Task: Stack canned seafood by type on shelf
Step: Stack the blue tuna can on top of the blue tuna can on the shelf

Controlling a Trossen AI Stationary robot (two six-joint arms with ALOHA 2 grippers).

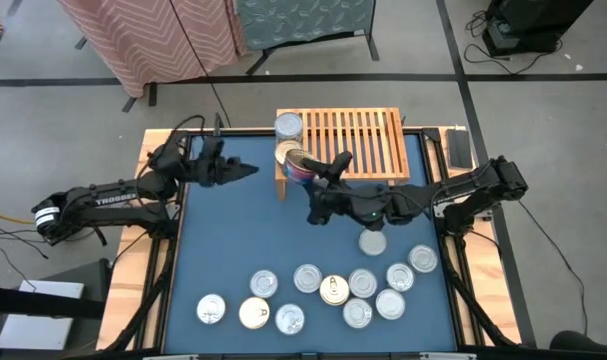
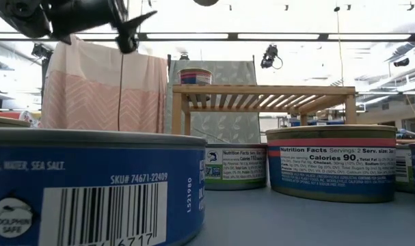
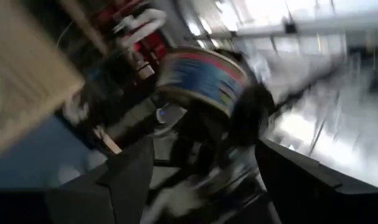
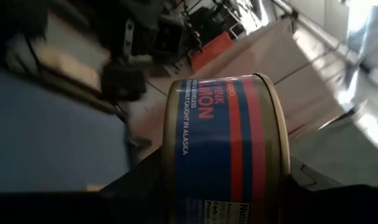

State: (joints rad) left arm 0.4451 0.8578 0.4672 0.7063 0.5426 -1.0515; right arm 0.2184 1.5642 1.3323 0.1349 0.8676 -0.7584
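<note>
The right gripper (image 1: 305, 168) pinches a blue-and-red tin (image 1: 297, 166) at the wooden shelf's (image 1: 368, 140) nine-o'clock edge; another tin (image 1: 288, 126) sits on the shelf's eleven-o'clock corner and one more on its left edge; the left gripper (image 1: 245, 171) hangs at the table's (image 1: 233, 240) ten o'clock, its fingers spread and empty; the other tins (image 1: 333, 290) lie clustered near the table's six o'clock.

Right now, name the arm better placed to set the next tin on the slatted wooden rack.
Right. The right gripper already clamps a blue-and-red-labelled round tin at the low light-wood slatted shelf's front-left corner. The left gripper hangs open and empty over the blue table.
</note>
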